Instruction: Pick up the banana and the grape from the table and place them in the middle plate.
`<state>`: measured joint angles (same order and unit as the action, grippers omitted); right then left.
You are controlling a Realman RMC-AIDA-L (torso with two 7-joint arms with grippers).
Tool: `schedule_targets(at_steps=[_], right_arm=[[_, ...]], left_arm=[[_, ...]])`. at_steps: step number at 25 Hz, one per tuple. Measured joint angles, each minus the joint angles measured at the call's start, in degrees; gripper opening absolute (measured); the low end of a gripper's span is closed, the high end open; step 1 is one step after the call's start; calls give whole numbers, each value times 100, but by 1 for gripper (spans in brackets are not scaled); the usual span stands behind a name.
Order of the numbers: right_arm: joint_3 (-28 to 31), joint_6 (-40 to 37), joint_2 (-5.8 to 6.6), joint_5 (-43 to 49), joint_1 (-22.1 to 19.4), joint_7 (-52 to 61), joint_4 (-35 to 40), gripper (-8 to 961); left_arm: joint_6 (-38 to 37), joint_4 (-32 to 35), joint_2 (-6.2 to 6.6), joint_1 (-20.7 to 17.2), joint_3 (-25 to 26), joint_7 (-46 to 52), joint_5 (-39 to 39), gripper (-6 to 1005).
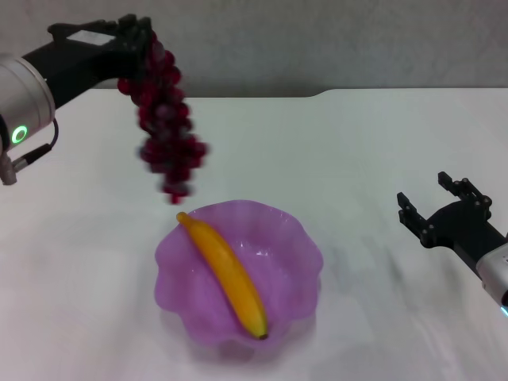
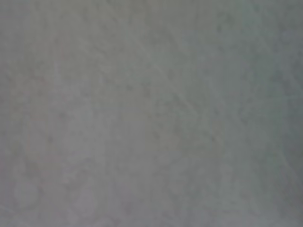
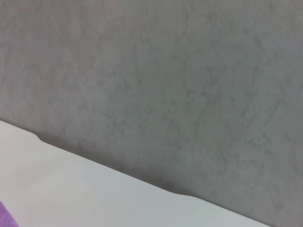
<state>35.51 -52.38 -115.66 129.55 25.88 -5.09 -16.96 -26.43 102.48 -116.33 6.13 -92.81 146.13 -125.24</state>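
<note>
The left tool (image 1: 139,36) pinches the top of the grapes (image 1: 165,119), which hang in the air above the tabletop (image 1: 357,159), just behind the purple plate (image 1: 294,270); the banana (image 1: 225,271) lies in that plate; the right tool (image 1: 432,202) rests spread near the tabletop's right edge.

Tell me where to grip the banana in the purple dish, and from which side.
Grip the banana at its middle, coming straight down from above with fingers across its width. It lies diagonally inside the middle plate, whose raised wavy rim likely blocks a sideways approach. The open right gripper is free; the left gripper holds the grape.
</note>
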Motion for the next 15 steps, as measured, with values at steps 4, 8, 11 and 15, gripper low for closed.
schedule_targets(at_steps=[4,8,11,15], right_arm=[[0,0,0,0,2,0,0,734],[0,0,0,0,4,0,0,734],[0,0,0,0,5,0,0,734],[0,0,0,0,5,0,0,733]], left_arm=[[-700,202,-3,-71,315,-571,703,130],[-1458,228,-18,-111,754,-1232,1554,130],[-1824,230,-22,-162,901,-1373,1763,129],[-2182,365,-22,-258,902,-1443,1794,129]])
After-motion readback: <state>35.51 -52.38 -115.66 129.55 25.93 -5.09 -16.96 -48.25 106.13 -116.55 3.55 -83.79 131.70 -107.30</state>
